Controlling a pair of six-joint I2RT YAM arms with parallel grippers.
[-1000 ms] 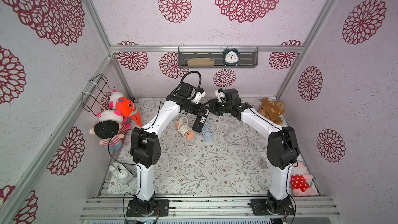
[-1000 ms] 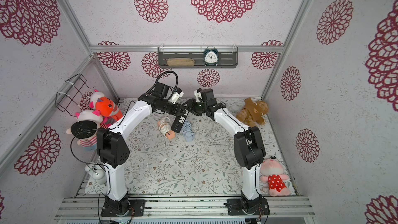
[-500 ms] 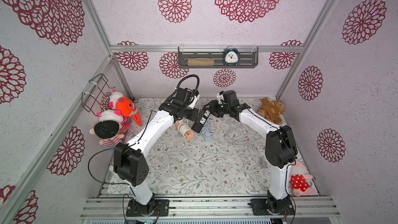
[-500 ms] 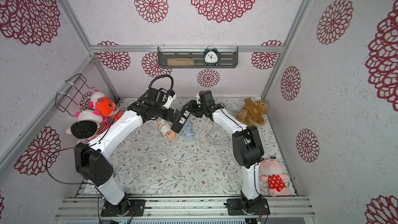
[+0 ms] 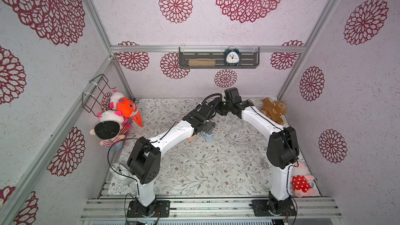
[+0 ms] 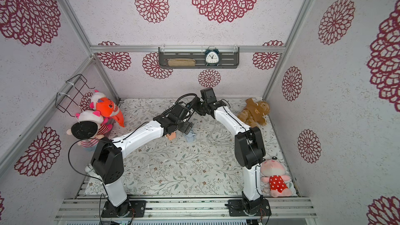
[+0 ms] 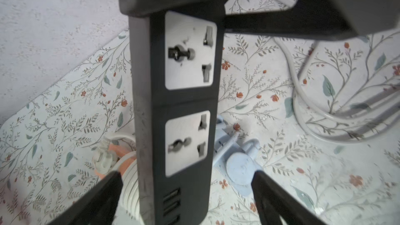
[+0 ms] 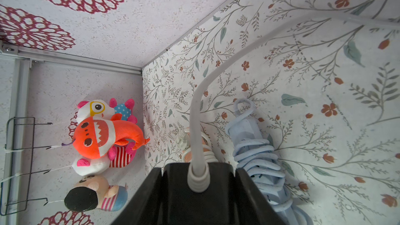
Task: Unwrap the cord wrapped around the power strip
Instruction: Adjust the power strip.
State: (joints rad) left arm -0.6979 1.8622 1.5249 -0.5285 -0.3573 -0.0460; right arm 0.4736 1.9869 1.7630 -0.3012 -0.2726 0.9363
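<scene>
The black power strip (image 7: pixel 179 104) hangs above the floral mat, its white sockets facing the left wrist camera. My right gripper (image 8: pixel 198 169) is shut on its cord end (image 8: pixel 194 204), also seen from above (image 5: pixel 221 110). The white cord (image 8: pixel 199 126) leaves that end and drops to the mat, where it lies in loose loops (image 7: pixel 303 115) (image 5: pixel 233 130). No turns show around the strip's visible body. My left gripper (image 7: pixel 186 174) is open at the USB end, with a gap on each side of the strip. In a top view it sits left of the right gripper (image 5: pixel 209 127).
Below the strip lie a blue power strip (image 8: pixel 255 154) wound in its cord and an orange-and-white one (image 7: pixel 112 161). Plush toys (image 5: pixel 121 113) and a wire basket (image 5: pixel 95 94) line the left wall. A brown bear (image 5: pixel 272 109) and a pink doll (image 5: pixel 303 180) sit right.
My left gripper has opened and let go of the power strip, and the left arm has shifted. The right gripper keeps its hold and has barely moved.
</scene>
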